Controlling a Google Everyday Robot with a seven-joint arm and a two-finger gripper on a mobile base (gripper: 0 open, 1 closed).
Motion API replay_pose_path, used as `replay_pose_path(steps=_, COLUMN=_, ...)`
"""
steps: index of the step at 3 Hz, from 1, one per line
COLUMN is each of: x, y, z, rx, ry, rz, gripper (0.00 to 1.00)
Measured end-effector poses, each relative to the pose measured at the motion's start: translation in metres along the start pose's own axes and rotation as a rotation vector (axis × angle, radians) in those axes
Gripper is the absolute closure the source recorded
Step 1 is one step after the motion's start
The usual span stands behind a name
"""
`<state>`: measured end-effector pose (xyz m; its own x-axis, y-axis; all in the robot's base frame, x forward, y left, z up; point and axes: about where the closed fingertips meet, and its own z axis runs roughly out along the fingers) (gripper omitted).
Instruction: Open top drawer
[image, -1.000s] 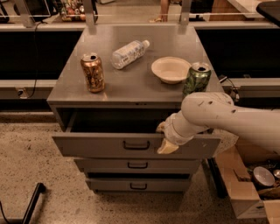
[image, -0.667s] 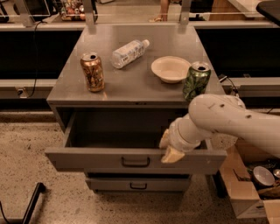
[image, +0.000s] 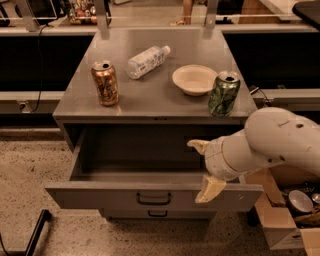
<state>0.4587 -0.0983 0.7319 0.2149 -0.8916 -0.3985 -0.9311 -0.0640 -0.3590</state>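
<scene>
The large grey metal top drawer (image: 110, 197) stood pulled far out beneath the grey surface (image: 155, 95). The robot's cream two-finger hand (image: 204, 167) hung at its right front edge, fingers spread wide, gripping nothing.

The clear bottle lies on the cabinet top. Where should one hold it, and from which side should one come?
Grip the clear bottle around mid-body, coming from above and closing across its width: it lies on its side, cap toward the back right, so both long flanks are free. The gripper is at the front rim of the open top drawer.
</scene>
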Motion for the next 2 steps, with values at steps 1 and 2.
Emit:
replay_pose_path(steps=1, x=-0.001, y=-0.002, z=0.002, rx=-0.008, ry=0.007, rz=-0.005, gripper=0.0)
replay_pose_path(steps=2, x=0.002, y=-0.015, z=0.002, rx=-0.036, ry=0.041, rz=-0.01, gripper=0.18)
